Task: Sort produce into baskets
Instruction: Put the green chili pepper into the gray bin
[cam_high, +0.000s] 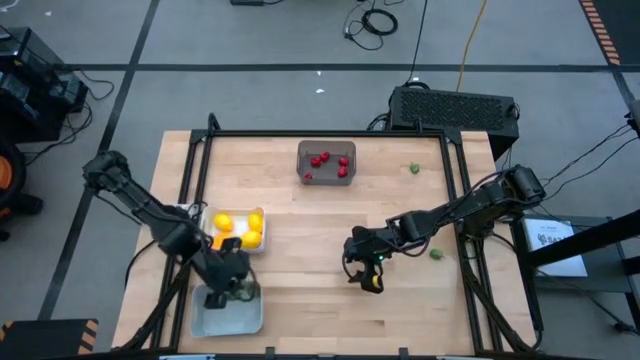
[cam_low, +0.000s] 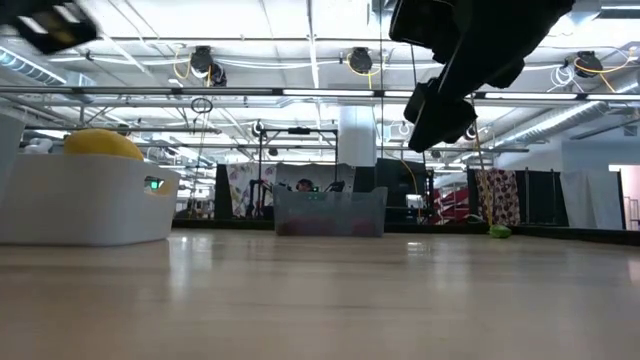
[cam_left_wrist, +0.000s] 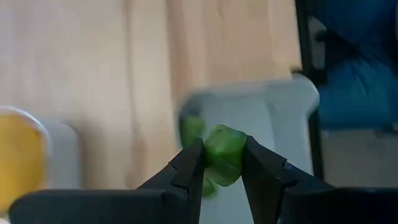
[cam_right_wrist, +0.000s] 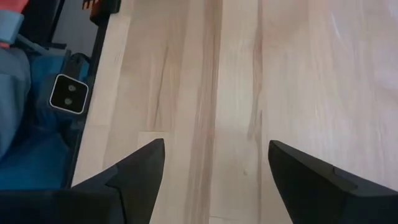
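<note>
A: Where's the left gripper (cam_left_wrist: 222, 163)?

B: Over the light grey-blue tray (cam_high: 228, 312) at the table's seven o'clock corner. Its fingers (cam_left_wrist: 189, 167) are pinching a small green piece (cam_left_wrist: 222, 154), held above the tray's inside. A second green piece (cam_left_wrist: 192, 127) lies in the tray behind it.

A: And the other baskets?

B: The white tray (cam_high: 238, 230) sits just at twelve o'clock of the grey-blue one, holding yellow-orange rounds (cam_high: 223, 223). The dark grey bin (cam_high: 326, 163) is near the table's twelve o'clock edge with red berries (cam_high: 320, 159) inside.

A: The right gripper (cam_right_wrist: 214, 163)?

B: Near the table's middle, slightly toward four o'clock, over bare wood (cam_right_wrist: 292, 68). Its fingers are spread wide with nothing between them.

A: Anything loose?

B: Two green pieces: one (cam_high: 414, 169) toward the one o'clock corner, at three o'clock of the dark bin, and another (cam_high: 437, 254) near the three o'clock edge, close to the right arm.

A: From table level?

B: A yellow round (cam_low: 103, 145) pokes above the white tray (cam_low: 85, 205), and the dark bin (cam_low: 330, 213) stands far across.
</note>
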